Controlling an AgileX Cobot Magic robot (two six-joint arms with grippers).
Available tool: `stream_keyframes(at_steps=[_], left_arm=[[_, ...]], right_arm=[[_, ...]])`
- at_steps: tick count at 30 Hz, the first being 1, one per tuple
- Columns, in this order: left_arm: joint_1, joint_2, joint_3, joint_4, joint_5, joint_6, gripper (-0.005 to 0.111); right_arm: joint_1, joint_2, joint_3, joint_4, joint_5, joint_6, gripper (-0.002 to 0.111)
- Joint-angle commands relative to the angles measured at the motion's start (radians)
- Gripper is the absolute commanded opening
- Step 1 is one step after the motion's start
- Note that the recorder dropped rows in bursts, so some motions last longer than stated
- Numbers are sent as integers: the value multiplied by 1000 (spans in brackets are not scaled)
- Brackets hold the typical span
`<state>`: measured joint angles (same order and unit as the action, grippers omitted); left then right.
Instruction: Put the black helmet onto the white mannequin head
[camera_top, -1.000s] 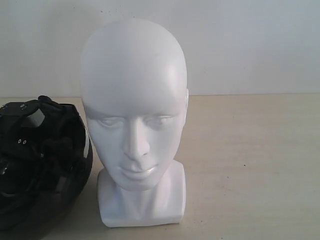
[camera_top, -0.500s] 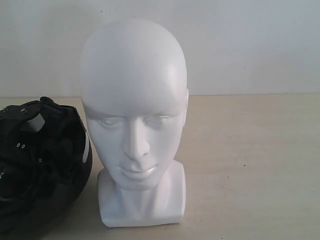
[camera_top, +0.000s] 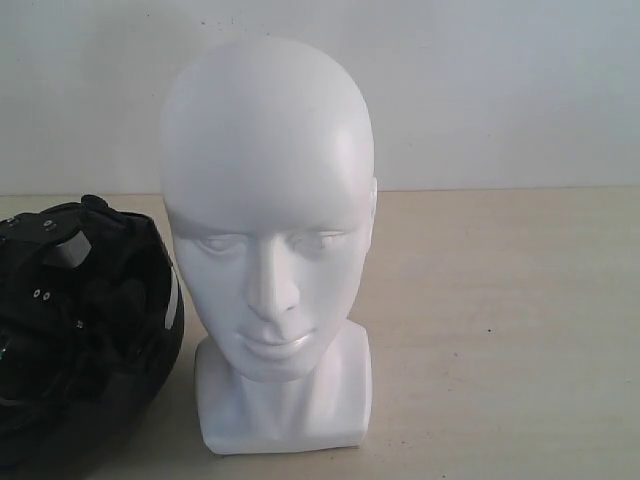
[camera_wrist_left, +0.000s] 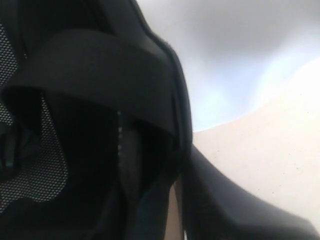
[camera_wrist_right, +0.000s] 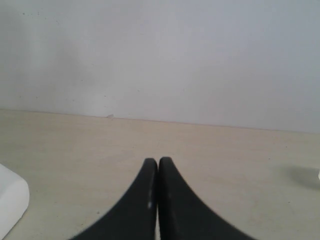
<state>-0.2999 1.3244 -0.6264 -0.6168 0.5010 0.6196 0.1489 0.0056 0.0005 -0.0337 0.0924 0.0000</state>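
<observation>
While your left gripper seems to pinch the black helmet by its rim, that helmet is just beside the white mannequin head, lining exposed for capping. Your right gripper is closed, empty, held clear.

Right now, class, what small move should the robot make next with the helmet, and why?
Probably raise the helmet toward crown height. It sits low beside the head, which is bare and stands taller, and a left gripper finger sits at its rim; whether it grips is unclear.
</observation>
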Motion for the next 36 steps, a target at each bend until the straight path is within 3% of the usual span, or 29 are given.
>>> stream_keyframes(at_steps=[1, 25, 36], left_arm=[[-2, -3, 7, -3, 28, -22, 47], [-2, 1, 7, -23, -15, 33, 48], [-2, 15, 7, -10, 45, 54, 48]], right_arm=[[0, -6, -1, -2, -6, 0, 0], [0, -6, -1, -2, -6, 0, 0], [0, -6, -1, -2, -6, 0, 0]])
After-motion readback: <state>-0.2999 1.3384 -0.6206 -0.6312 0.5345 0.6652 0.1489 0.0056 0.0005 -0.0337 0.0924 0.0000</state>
